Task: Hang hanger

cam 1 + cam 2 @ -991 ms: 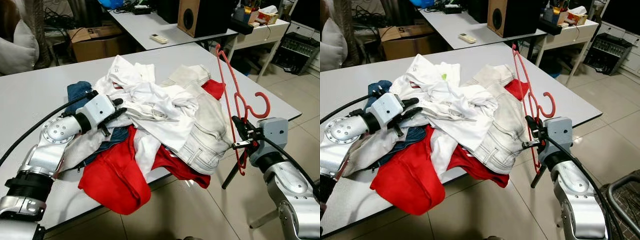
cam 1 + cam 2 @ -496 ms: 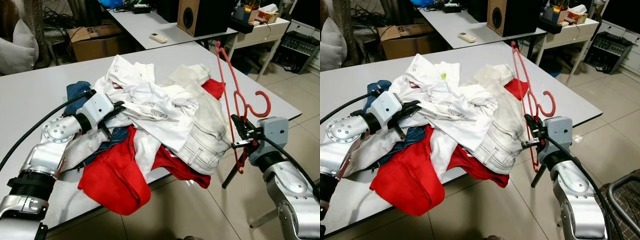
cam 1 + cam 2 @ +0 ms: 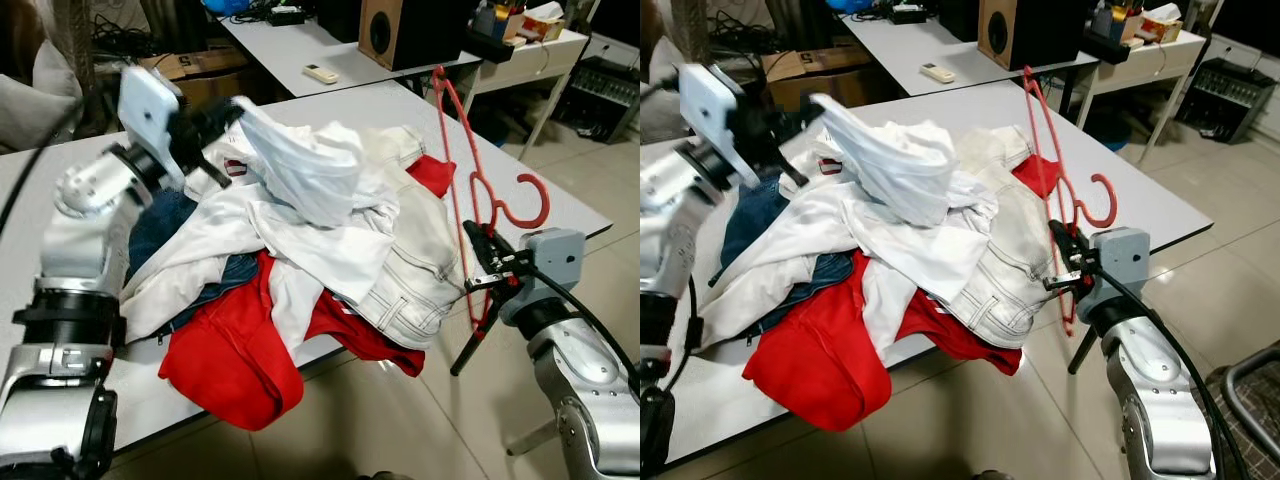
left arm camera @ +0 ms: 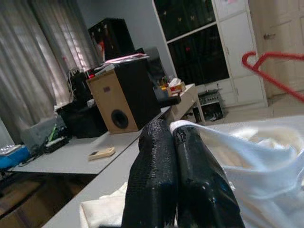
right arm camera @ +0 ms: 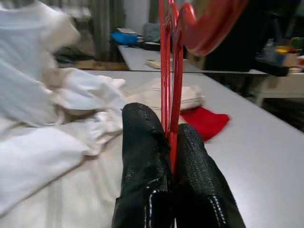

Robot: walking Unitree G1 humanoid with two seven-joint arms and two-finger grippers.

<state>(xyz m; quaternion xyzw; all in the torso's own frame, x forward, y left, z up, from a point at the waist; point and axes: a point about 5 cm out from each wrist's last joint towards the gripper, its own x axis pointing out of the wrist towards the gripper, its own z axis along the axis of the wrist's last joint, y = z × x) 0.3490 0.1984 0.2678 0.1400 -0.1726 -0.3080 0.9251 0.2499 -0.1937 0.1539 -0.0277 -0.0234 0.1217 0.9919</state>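
Beside the table's (image 3: 560,200) right edge, the right gripper (image 3: 482,262) is clamping the red hanger (image 3: 470,190) low on its frame, holding it upright with the hook facing away from the clothes pile (image 3: 330,250). The hanger is looking thin, light, stiff and likely to swivel. The left gripper (image 3: 205,125) is pinching a white garment (image 3: 300,170), soft and limp, above the pile.
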